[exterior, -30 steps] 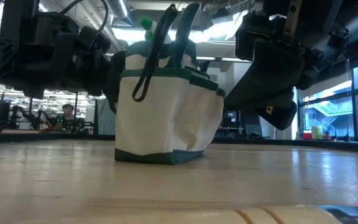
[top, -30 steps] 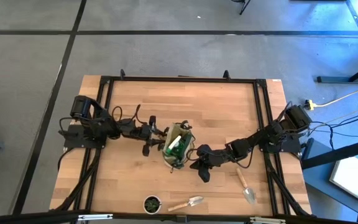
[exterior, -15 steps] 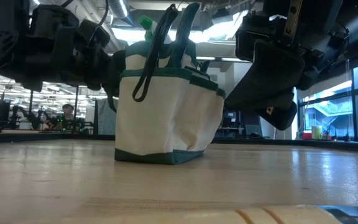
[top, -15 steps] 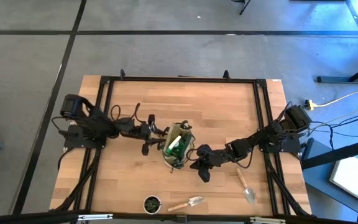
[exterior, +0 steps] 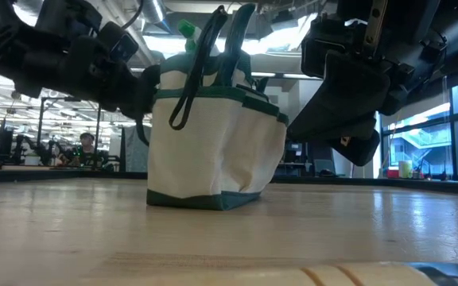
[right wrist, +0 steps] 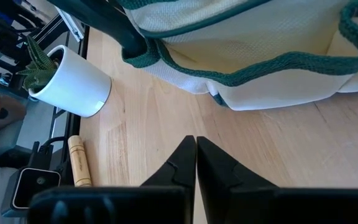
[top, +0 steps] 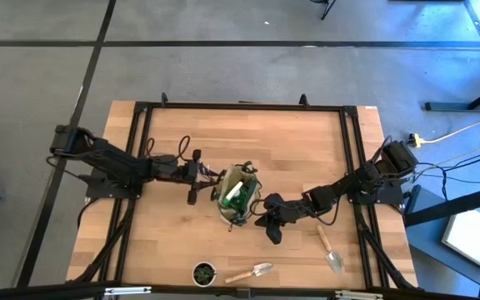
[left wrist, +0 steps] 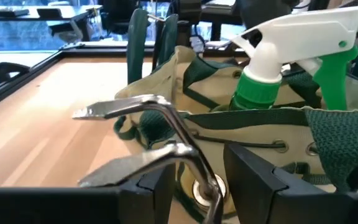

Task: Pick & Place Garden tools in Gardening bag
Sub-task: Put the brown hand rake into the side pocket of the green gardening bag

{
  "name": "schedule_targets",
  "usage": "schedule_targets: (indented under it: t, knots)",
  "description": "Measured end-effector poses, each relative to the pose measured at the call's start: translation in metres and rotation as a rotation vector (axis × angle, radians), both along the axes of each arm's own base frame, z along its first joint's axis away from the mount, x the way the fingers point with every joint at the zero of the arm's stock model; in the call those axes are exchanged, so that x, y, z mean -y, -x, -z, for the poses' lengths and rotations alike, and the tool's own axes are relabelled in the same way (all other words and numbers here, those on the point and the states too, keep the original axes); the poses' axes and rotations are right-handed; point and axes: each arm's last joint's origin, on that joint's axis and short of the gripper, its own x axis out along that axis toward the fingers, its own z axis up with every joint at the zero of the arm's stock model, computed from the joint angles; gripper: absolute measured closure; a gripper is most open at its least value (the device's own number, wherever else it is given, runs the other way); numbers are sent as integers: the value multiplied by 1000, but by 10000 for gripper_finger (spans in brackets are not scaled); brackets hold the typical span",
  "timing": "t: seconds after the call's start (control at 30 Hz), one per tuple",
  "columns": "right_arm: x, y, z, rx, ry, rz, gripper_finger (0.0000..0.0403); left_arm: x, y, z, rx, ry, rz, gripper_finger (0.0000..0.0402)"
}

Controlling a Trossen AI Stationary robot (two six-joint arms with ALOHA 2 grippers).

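upright, cream gardening bag [exterior: 213,147], green-trimmed.

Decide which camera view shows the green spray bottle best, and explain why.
The left wrist view: the spray bottle stands close, trigger and white top clear. The high view shows a green-white speck in the gardening bag; the low view shows its top only; the right wrist view shows none.

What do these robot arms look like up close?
Both arms are dark, jointed and slim, with loose black cables looping along them. The left pincer has two flat, blocky black fingers; the right pincer has two black fingers tapering to points.
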Motion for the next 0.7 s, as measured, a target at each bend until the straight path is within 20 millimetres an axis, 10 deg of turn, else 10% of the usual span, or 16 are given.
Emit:
schedule_targets:
  t: [0.7]
  knots:
    - [0, 0, 0, 1, 2, 3, 386, 11, 5, -7, 7, -39, 6, 357]
